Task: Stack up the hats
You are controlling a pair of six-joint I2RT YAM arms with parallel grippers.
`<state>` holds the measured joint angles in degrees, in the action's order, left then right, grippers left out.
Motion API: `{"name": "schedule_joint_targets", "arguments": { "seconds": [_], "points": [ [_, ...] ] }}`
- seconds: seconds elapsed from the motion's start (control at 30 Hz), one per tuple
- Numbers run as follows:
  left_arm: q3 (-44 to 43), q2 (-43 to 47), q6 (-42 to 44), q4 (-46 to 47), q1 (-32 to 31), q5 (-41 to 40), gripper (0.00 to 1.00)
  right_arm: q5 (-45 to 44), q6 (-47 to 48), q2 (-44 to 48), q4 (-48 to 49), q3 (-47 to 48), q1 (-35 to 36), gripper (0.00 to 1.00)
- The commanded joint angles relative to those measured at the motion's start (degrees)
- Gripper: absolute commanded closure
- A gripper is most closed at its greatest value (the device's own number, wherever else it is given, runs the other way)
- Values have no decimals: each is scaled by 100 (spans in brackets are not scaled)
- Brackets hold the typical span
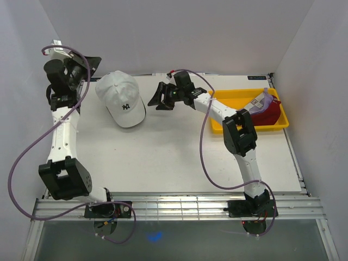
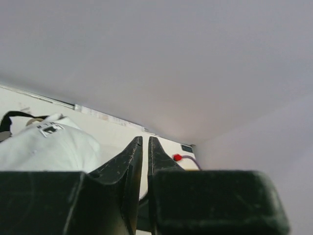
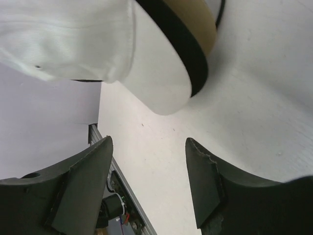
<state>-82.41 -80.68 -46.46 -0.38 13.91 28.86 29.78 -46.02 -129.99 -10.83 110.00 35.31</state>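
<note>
White matte tabletop (image 1: 174, 157), boxed in by plain pale walls at the left, top and right of the overhead view, with a ribbed metal rail (image 1: 179, 205) along the lower edge. Widest stretch of bare top across the lower middle, between the two arms.

Upper left of centre: white hat (image 1: 120, 98), soft cloth, rounded crown, curved brim, stitched with a dark "NY" (image 1: 126, 106). Seen from the right wrist, a black strip (image 3: 178, 46) and a tan strip on the white hat itself.

At the right edge, a glossy yellow tray (image 1: 272, 127) holding a purple hat (image 1: 261, 100) and a red hat (image 1: 272, 114), touching. Small dark label (image 1: 259, 78) at the far table edge, too small to read.

Right gripper (image 1: 156, 103) just right of the white hat, released, jaws spread wide around nothing. Left gripper (image 2: 145, 140) in the upper left corner, near the wall, clenched to a thin slit, nothing in it.
</note>
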Motion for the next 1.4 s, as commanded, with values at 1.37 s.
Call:
{"name": "schedule_joint_targets", "arguments": {
  "seconds": [1.37],
  "points": [
    [375, -2707, 1201, 610, -934, -2728, 85, 300, -944, -1943, 2313, 1605, 143, 28]
  ]
}}
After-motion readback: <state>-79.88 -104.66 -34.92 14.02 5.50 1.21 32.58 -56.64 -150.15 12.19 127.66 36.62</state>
